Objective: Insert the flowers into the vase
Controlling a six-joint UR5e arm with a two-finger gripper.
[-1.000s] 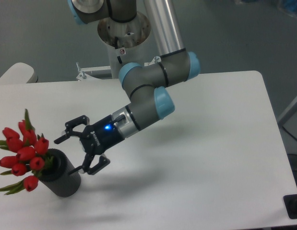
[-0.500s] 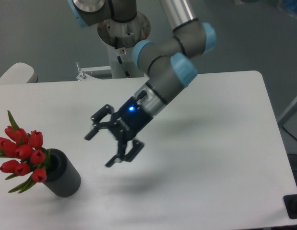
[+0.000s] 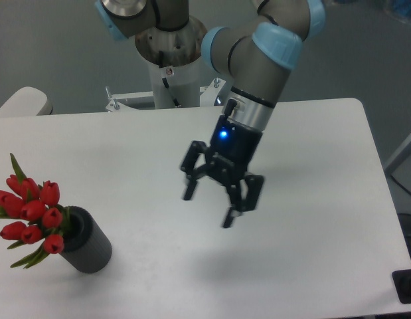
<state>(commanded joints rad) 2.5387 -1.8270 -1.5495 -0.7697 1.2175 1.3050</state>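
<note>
The flowers [image 3: 30, 216], a bunch of red tulip heads with green leaves, stick out of the vase [image 3: 87, 242] and lean left over its rim. The vase is a dark grey cylinder standing upright at the table's front left. My gripper [image 3: 210, 208] hangs open above the middle of the table, well to the right of the vase, fingers pointing slantwise toward the table's front with nothing between them.
The white table [image 3: 311, 266] spreads under the arm. The robot's base column [image 3: 170, 63] stands behind the far edge. A pale rounded object [image 3: 22, 102] sits at the far left, and a dark item [image 3: 406, 287] lies off the right front corner.
The gripper has pulled away from the vase, moving right and up to the table's middle while turning to point slantwise toward the front. The flowers settled in the vase and stay there.
</note>
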